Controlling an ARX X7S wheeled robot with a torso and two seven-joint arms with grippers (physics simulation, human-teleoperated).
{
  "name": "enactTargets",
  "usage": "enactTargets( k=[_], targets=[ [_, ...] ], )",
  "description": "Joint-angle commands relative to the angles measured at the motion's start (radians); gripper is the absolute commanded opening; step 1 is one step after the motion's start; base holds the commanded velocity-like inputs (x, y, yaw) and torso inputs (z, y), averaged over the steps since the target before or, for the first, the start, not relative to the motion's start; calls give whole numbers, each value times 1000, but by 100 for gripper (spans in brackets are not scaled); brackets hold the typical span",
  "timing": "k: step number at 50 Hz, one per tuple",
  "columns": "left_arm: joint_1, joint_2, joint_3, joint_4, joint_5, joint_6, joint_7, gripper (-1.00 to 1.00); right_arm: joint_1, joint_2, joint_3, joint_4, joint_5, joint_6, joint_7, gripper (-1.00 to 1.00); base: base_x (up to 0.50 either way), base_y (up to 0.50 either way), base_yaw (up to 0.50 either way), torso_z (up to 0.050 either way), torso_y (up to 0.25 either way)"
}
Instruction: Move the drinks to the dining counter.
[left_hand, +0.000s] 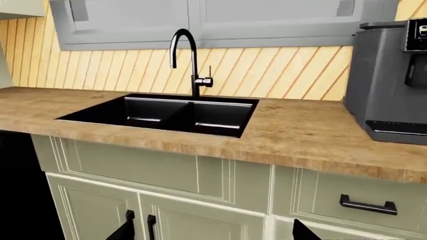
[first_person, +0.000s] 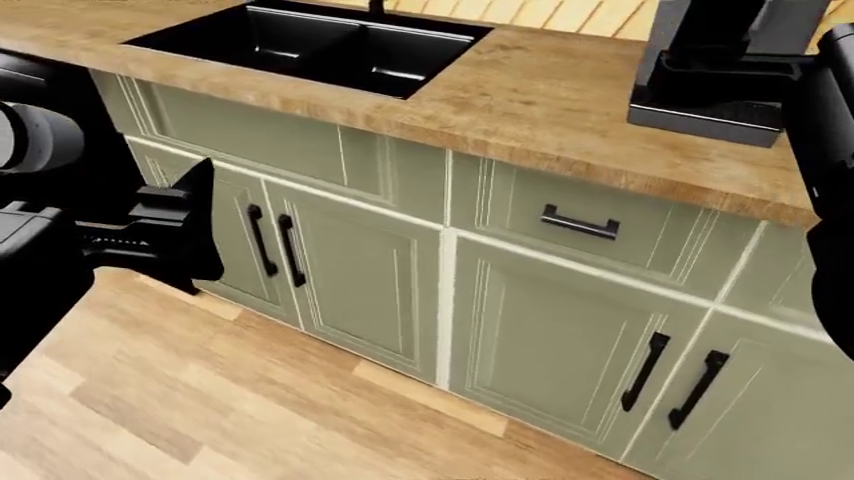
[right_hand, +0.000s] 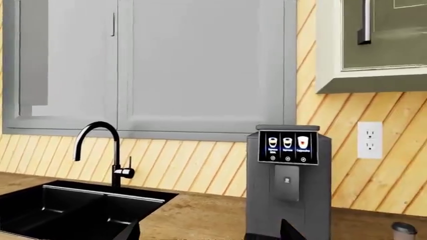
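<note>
One drink shows: the top of a small brown cup with a dark lid (right_hand: 402, 230), on the wood worktop beside the coffee machine (right_hand: 288, 180). The juice cartons and the dining counter are out of view. My left gripper (left_hand: 213, 234) is open and empty, held in front of the pale green cabinet doors below the sink (left_hand: 167, 114). In the head view it hangs at the left (first_person: 198, 225), off the cabinet front. My right gripper (right_hand: 210, 233) is open too, with nothing between its fingers, held up in front of the worktop and coffee machine.
The brown wood worktop (first_person: 534, 100) carries a black double sink (first_person: 314, 42), a black faucet (left_hand: 190, 62) and the grey coffee machine (first_person: 721, 70). Below it are green cabinets with black handles (first_person: 579, 223). Grey wall cupboards (right_hand: 167, 65) hang above. My right arm (first_person: 830, 150) fills the right edge.
</note>
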Motion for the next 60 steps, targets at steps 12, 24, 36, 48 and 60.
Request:
enactTargets(
  k=[12, 24, 36, 48, 60],
  targets=[
    [-11, -5, 7, -2, -5, 0, 0, 100, 6, -4, -2, 11, 6, 1, 1, 100, 0, 0, -500, 0, 0],
    [-5, -6, 6, -3, 3, 2, 7, 100, 6, -9, -6, 15, 2, 0, -2, 100, 0, 0, -500, 0, 0],
    [0, -9, 4, 2, -1, 5, 4, 100, -5, -2, -4, 10, 5, -3, 3, 100, 0, 0, -500, 0, 0],
    [2, -11, 8, 7, 0, 5, 1, 100, -6, -2, -7, 10, 5, -2, 2, 100, 0, 0, -500, 0, 0],
    [0, -12, 9, 5, 1, 7, 4, 100, 1, -8, -13, 17, 3, 2, -1, 100, 0, 0, -500, 0, 0]
  ],
)
